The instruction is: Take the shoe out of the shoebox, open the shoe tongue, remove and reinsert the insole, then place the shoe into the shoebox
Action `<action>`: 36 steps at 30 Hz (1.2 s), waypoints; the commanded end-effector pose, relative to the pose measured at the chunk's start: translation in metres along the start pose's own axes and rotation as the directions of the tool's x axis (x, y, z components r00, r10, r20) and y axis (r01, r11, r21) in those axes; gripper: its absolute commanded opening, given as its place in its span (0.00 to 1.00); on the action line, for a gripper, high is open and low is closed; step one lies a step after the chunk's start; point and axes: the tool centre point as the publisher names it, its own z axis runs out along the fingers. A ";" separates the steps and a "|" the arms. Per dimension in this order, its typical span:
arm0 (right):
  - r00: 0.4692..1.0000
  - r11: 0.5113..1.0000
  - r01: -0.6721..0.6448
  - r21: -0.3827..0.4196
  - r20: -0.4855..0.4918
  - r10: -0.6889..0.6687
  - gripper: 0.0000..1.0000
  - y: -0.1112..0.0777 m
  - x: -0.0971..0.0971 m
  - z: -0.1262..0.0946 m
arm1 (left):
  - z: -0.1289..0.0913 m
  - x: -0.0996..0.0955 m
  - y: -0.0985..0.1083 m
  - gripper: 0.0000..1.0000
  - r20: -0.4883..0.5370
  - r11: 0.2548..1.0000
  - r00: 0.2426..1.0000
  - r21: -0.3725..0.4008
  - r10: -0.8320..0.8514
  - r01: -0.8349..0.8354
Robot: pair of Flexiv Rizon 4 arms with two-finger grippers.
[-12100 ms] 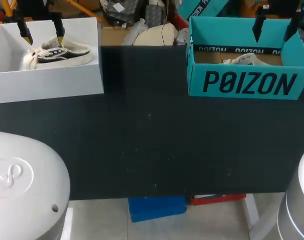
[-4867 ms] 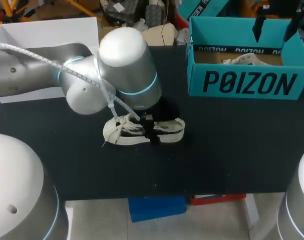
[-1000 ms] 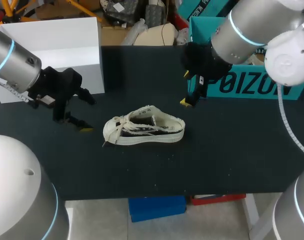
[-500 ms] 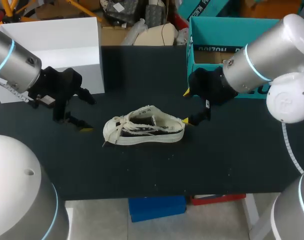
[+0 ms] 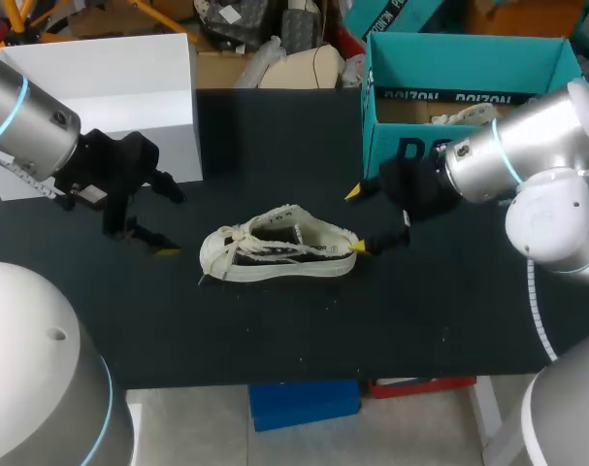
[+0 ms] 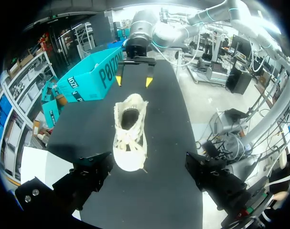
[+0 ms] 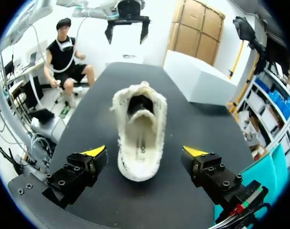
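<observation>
1. One cream low-top sneaker [image 5: 279, 254] stands on its sole in the middle of the black table [image 5: 275, 330], toe toward the left arm, heel toward the right arm.
2. The right gripper [image 5: 354, 220] sits at the heel, fingers spread wide, holding nothing; one yellow tip is just beside the heel.
3. The left gripper [image 5: 171, 223] is spread wide too, apart from the toe, in front of the white shoebox [image 5: 129, 78].
4. The teal shoebox [image 5: 469, 68] holds a second shoe [image 5: 466, 116].

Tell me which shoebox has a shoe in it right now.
The teal shoebox at the table's far right: a pale shoe shows inside it. The white shoebox at far left shows none in its visible part.
</observation>
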 end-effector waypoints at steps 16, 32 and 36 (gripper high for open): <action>0.999 0.988 -0.022 -0.155 -0.045 0.015 1.00 -0.015 0.003 0.044 | 0.001 0.001 0.001 1.00 0.005 1.000 1.000 0.002 0.002 -0.002; 0.997 0.986 -0.047 -0.159 -0.068 0.037 1.00 -0.018 0.007 0.063 | 0.001 0.001 0.001 1.00 0.005 1.000 1.000 0.002 0.002 -0.002; 0.997 0.986 -0.055 -0.158 -0.069 0.044 1.00 -0.020 0.007 0.066 | 0.001 0.001 0.001 1.00 0.005 1.000 1.000 0.002 0.002 -0.002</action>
